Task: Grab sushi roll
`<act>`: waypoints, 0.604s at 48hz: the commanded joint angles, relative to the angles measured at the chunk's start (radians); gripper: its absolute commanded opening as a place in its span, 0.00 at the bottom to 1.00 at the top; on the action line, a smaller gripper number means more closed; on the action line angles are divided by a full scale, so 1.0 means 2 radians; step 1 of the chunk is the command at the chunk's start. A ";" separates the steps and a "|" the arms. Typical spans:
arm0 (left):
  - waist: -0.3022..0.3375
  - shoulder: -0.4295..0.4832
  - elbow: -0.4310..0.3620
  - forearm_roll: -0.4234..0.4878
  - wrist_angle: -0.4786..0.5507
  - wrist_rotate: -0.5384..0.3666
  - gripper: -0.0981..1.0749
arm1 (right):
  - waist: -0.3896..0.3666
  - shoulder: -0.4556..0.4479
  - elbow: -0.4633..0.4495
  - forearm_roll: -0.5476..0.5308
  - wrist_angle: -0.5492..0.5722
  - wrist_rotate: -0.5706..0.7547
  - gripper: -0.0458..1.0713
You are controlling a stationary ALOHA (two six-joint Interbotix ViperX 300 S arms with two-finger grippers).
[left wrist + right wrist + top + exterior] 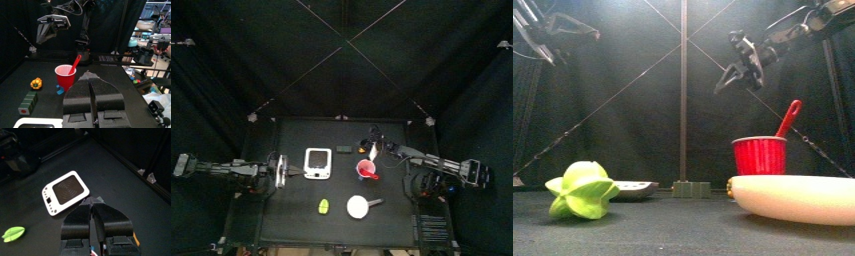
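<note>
Above table's right side, right gripper (735, 74) hangs high, jaws pressed together, nothing held. Left gripper (92, 75) high at left edge, jaws closed, empty. Sushi roll (28, 101) lies on table beside white induction cooktop, untouched.

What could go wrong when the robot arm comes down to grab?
The right gripper hangs high with its jaws shut; lowered like that it would shove things, not grab them. The red cup with its spoon stands near that arm and might tip. I can't pick out a sushi roll for sure, so it may aim wrong.
</note>
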 commanded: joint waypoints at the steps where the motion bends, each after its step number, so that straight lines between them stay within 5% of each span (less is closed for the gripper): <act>1: 0.000 0.003 -0.006 0.001 -0.005 0.001 0.08 | -0.005 0.021 -0.023 -0.002 0.002 -0.002 0.10; 17: 0.000 0.003 -0.004 0.001 -0.005 0.000 0.08 | 0.000 0.127 -0.091 -0.034 0.021 -0.002 0.19; 29: 0.000 0.003 -0.001 0.001 -0.005 -0.001 0.08 | 0.001 0.181 -0.141 -0.037 0.074 -0.003 0.48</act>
